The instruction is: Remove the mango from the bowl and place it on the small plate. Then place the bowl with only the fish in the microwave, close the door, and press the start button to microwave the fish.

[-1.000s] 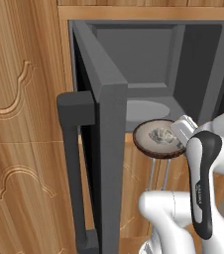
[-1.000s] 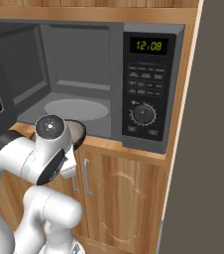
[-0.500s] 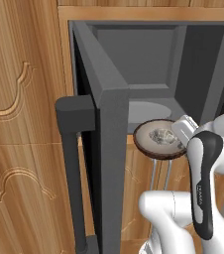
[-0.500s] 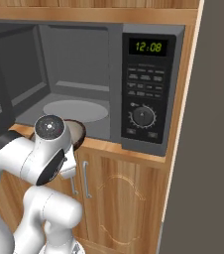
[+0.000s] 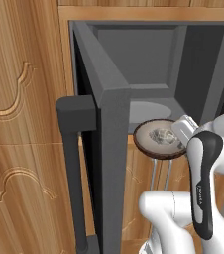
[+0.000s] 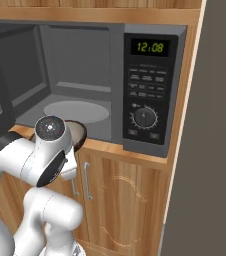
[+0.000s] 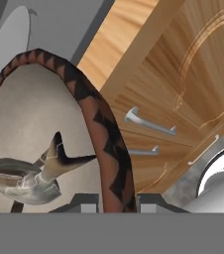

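Observation:
The microwave stands open, its door swung out to the left and seen edge-on with its bar handle. The dark brown bowl hangs level just before the opening's front sill, with the pale fish lying in it. My gripper is shut on the bowl's right rim. In the hand view the patterned bowl rim runs between the fingertips, and the fish lies inside. From the right the bowl peeks from behind my wrist. The mango and the small plate are out of view.
The glass turntable lies on the microwave floor. The control panel with a dial sits at the right. Wooden cabinets with bar handles lie below, and a dark wall stands at right. Tall wooden cabinet doors are left of the door.

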